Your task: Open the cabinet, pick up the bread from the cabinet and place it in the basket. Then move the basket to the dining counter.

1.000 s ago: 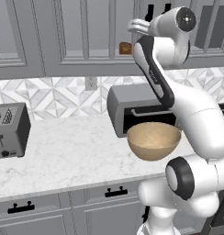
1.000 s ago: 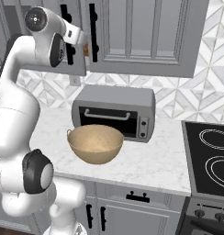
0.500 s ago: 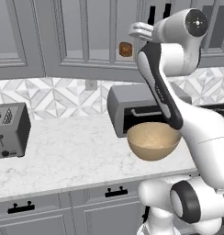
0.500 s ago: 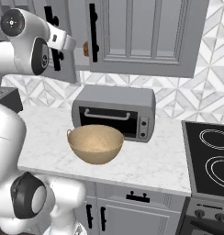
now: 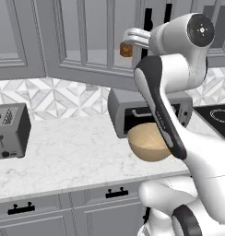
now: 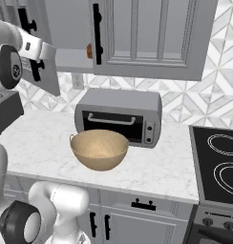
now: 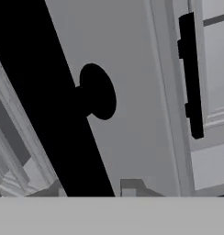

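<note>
The cabinet's left door point(image 6: 47, 76) is swung open toward me, and its right door point(image 6: 147, 35) is closed. The bread point(image 6: 89, 50), a small brown lump, sits on the shelf in the gap between them, also visible as the bread point(image 5: 126, 50). My gripper point(image 6: 38, 53) is up at the open door's black bar handle point(image 6: 36, 71). In the hand view that handle point(image 7: 49, 105) crosses very close as a wide black bar. My fingers are hidden, so I cannot see their gap. The tan basket point(image 6: 99, 148) stands empty on the counter before the toaster oven. The dining counter is out of view.
A grey toaster oven point(image 6: 119, 116) sits behind the basket against the tiled wall. A toaster point(image 5: 10, 131) is at the counter's left end and a black stovetop point(image 6: 218, 162) lies to the right. My arm point(image 5: 160, 101) rises over the basket.
The left cabinet door has swung wider open with my hand on its handle side, moving left in the right base view. The bread still shows in the gap. The basket has not moved.
</note>
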{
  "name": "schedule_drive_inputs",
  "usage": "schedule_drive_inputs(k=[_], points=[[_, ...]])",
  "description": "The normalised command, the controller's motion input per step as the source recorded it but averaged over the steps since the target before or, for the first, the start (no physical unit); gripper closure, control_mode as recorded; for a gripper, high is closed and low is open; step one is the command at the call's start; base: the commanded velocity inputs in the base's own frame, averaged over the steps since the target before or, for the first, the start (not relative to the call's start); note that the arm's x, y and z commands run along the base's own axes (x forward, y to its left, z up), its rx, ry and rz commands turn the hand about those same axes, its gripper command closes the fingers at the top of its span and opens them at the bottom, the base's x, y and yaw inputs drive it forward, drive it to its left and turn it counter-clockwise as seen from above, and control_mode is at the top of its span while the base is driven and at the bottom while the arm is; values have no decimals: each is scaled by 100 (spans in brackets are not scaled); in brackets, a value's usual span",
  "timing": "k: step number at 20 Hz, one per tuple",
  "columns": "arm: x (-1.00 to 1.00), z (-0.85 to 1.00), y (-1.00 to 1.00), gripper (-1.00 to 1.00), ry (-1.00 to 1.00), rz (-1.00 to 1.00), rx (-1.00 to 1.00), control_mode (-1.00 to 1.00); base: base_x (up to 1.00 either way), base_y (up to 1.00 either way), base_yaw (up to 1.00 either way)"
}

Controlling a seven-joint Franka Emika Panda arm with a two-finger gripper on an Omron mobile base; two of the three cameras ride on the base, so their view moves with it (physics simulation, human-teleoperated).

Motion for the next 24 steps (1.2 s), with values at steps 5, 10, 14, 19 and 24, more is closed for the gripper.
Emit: schedule_drive_inputs(k=[5, 10, 14, 19, 24], points=[[-100, 0, 51, 100, 1, 0, 0, -100, 0, 0, 0], [-100, -2, 83, -100, 4, 0, 0, -100, 0, 0, 0], [-95, -2, -45, -100, 2, 4, 5, -100, 0, 0, 0], [-100, 0, -95, -100, 0, 9, 11, -100, 0, 0, 0], [-47, 0, -100, -100, 4, 7, 13, -100, 0, 0, 0]])
